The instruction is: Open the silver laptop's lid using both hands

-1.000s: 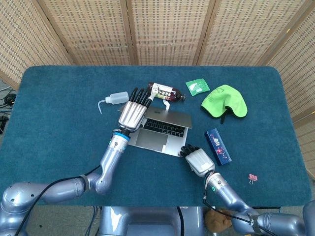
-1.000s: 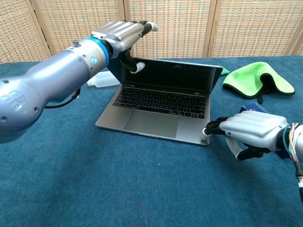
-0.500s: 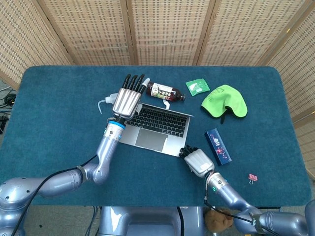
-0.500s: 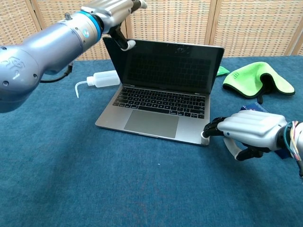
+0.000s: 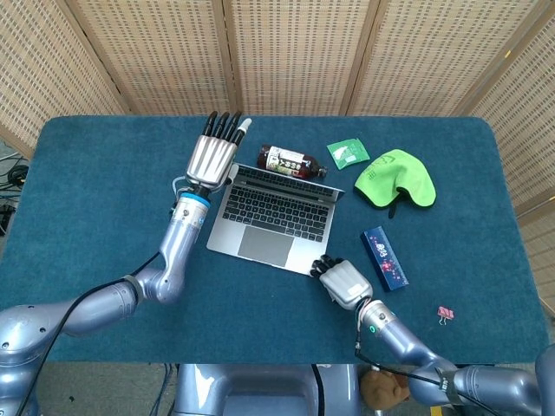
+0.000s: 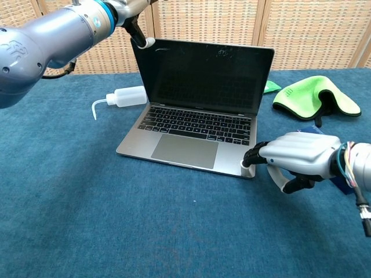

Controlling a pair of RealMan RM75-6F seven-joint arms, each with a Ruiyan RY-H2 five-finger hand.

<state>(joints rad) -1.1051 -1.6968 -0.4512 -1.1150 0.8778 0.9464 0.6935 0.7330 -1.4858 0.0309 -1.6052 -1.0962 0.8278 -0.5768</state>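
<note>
Since a second ago the lid stands nearly upright and the left hand (image 5: 212, 159) has risen with it. Nearest, the right hand (image 6: 301, 159) presses curled fingers (image 6: 253, 156) on the base's near-right corner. At the bench (image 5: 87, 199) centre sits the silver laptop (image 5: 276, 213). At 11 o'clock, left fingers (image 5: 222, 126) are extended, thumb touching the lid's top-left corner.
</note>
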